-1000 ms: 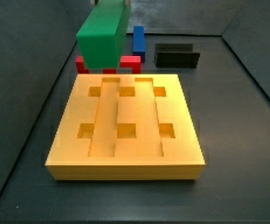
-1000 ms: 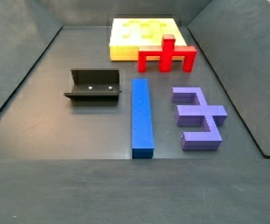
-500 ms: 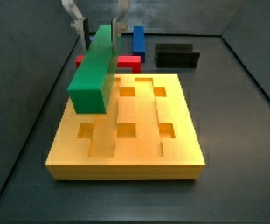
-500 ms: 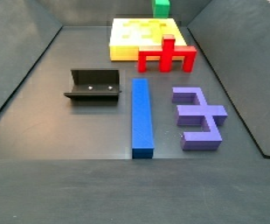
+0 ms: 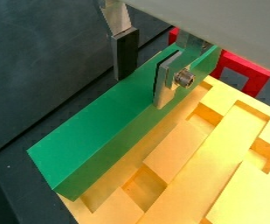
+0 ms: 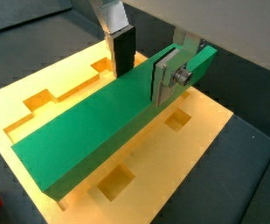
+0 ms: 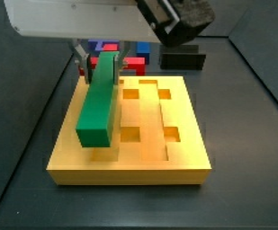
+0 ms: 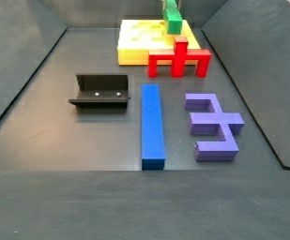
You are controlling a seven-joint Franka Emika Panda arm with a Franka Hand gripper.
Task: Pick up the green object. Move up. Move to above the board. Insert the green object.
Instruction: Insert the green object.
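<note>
Green object (image 7: 98, 99) | clamped in hand (image 5: 147, 66) | lying lengthwise along board (image 7: 165, 162) left edge | floor beside it open

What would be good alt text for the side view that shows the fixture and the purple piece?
The green object hangs over the yellow board at the far end; the gripper is hidden. Nearer lie a red piece, the fixture, a blue bar and a purple piece.

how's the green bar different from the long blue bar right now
The green object is clamped between the gripper's fingers above the board; the blue bar lies loose on the dark floor. The green object is over the board's grooves; the blue bar sits between the black box and the purple piece. Both are long, plain rectangular bars.
</note>
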